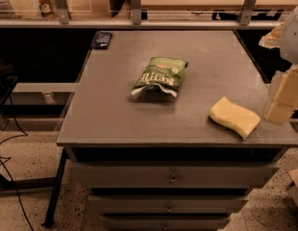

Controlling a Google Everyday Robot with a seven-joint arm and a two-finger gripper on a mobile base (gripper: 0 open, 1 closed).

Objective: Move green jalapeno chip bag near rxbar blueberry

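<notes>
The green jalapeno chip bag [159,75] lies in the middle of the grey table [110,119], its white lettering up and a pale silvery end toward me. The rxbar blueberry [102,39] is a small dark flat packet at the table's far left corner, well apart from the bag. My gripper [279,110] shows at the right edge of the camera view as pale blocky parts beside the table's right side. It is far right of the bag and holds nothing that I can see.
A yellow wavy sponge [234,117] lies near the table's front right corner, close to the gripper. A railing with metal posts [135,6] runs behind the table. Drawers [173,177] sit under the tabletop. Cables lie on the floor at left.
</notes>
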